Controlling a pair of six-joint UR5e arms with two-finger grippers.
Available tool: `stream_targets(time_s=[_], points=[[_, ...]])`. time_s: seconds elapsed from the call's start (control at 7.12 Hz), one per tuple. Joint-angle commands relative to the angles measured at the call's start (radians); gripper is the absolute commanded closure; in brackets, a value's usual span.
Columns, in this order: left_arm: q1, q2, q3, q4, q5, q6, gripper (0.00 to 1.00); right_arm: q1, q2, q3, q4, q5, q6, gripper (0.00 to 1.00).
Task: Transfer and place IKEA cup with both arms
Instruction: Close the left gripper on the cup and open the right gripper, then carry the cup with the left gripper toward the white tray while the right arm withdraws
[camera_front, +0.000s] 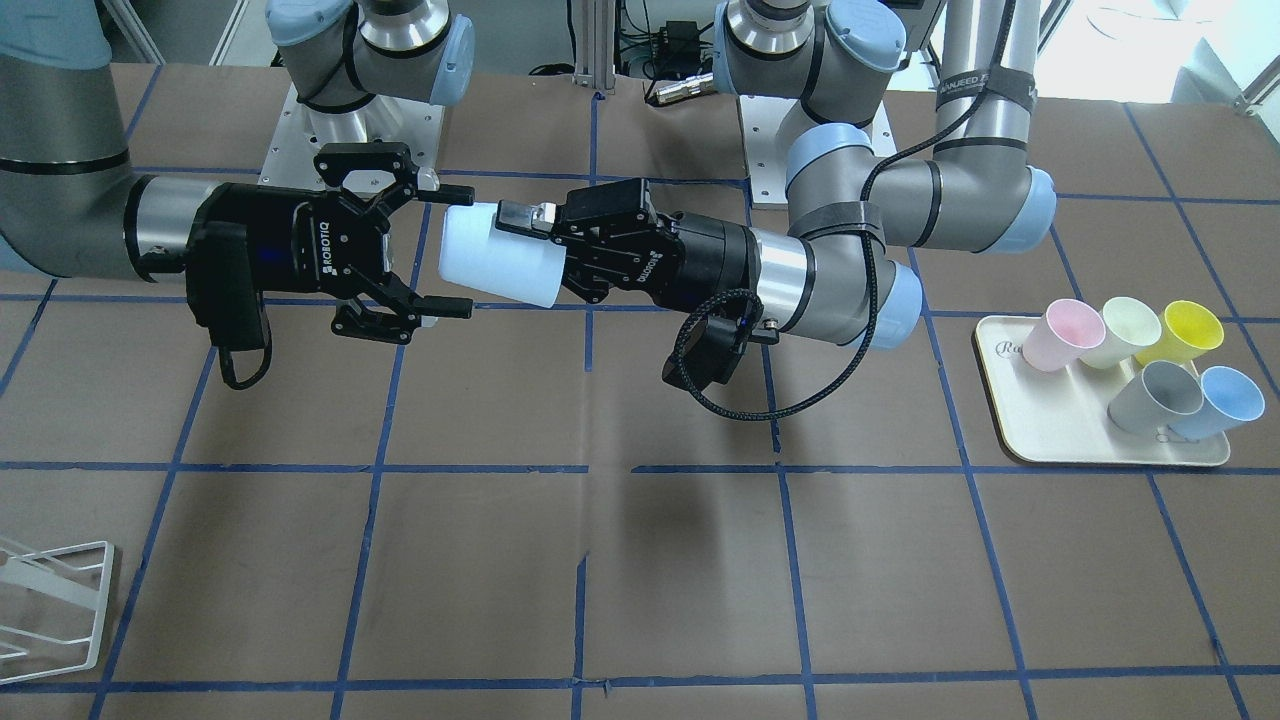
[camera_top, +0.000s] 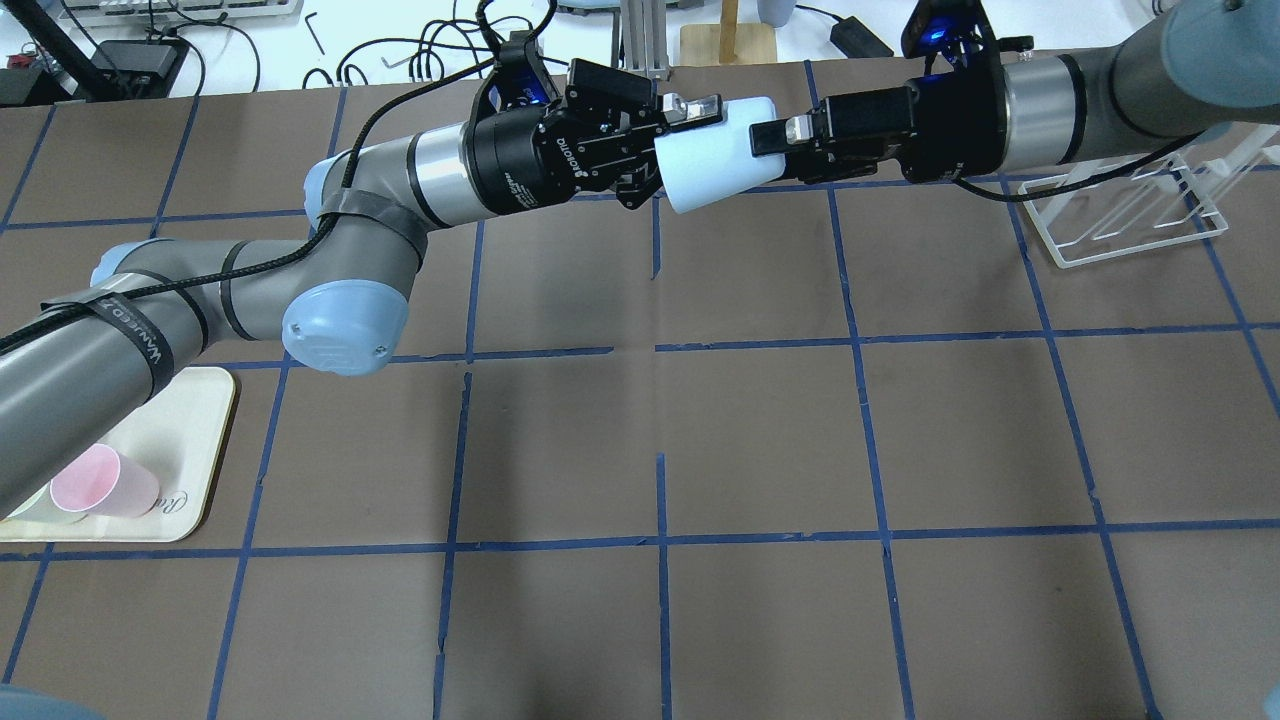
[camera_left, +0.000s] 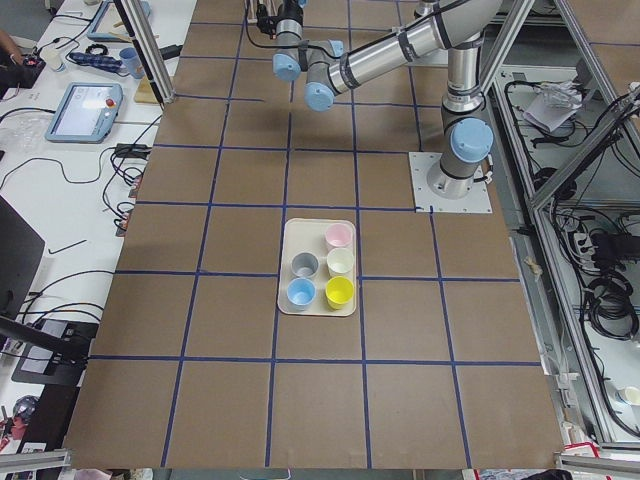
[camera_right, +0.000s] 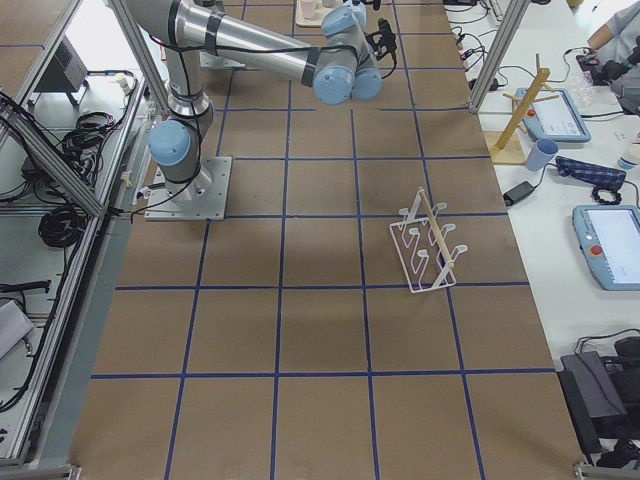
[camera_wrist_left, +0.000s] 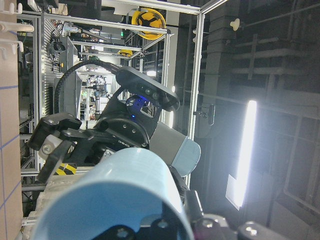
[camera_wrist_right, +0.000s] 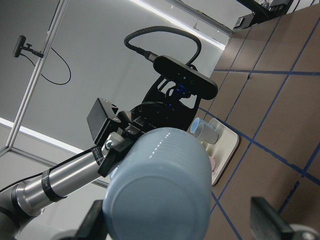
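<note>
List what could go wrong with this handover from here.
1. The right tool is open, with only its tips past the base of the cup; closing there might squeeze the tapered cup out.
2. The left tool alone holds the cup above the table; releasing early would likely drop it.

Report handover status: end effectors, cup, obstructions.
Left end effector shut on pale-blue tapered plastic cup, held horizontal above table. Right end effector open, fingers straddling cup's base. No obstruction seen.

Brown table (camera_front: 640, 580), blue tape grid; cream tray (camera_front: 1050, 425) at one end, white wire rack (camera_front: 55, 605) at other.
</note>
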Motion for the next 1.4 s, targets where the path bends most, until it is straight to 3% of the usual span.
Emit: stream_targets(time_s=[0.0, 0.14, 0.28, 0.42, 0.56, 0.7, 0.84, 0.98, 1.26], points=[[0.003, 0.004, -0.005, 0.022, 0.0, -0.029, 0.99, -0.039, 0.007, -0.051, -0.053, -0.071, 0.084, 0.0], [0.006, 0.007, -0.01, 0.022, 0.001, -0.041, 1.0, -0.1, 0.006, -0.084, -0.156, -0.198, 0.234, 0.0], [0.017, 0.013, -0.01, 0.024, 0.003, -0.087, 1.0, -0.144, 0.006, -0.084, -0.182, -0.233, 0.275, 0.0], [0.061, 0.019, -0.002, 0.063, 0.08, -0.155, 1.0, -0.148, 0.001, -0.095, -0.186, -0.286, 0.291, 0.0], [0.125, 0.007, -0.002, 0.247, 0.222, -0.335, 1.0, -0.148, -0.001, -0.099, -0.217, -0.396, 0.344, 0.0], [0.167, 0.001, -0.011, 0.435, 0.271, -0.516, 1.0, -0.148, -0.004, -0.098, -0.381, -0.543, 0.492, 0.0], [0.17, 0.013, -0.007, 0.503, 0.345, -0.596, 1.0, -0.143, -0.01, -0.098, -0.576, -0.734, 0.695, 0.0], [0.17, 0.028, -0.002, 0.507, 0.469, -0.596, 1.0, -0.12, -0.028, -0.095, -0.641, -0.826, 0.781, 0.0], [0.17, 0.033, 0.053, 0.502, 0.718, -0.596, 1.0, 0.015, -0.037, -0.117, -0.77, -1.164, 1.048, 0.0]])
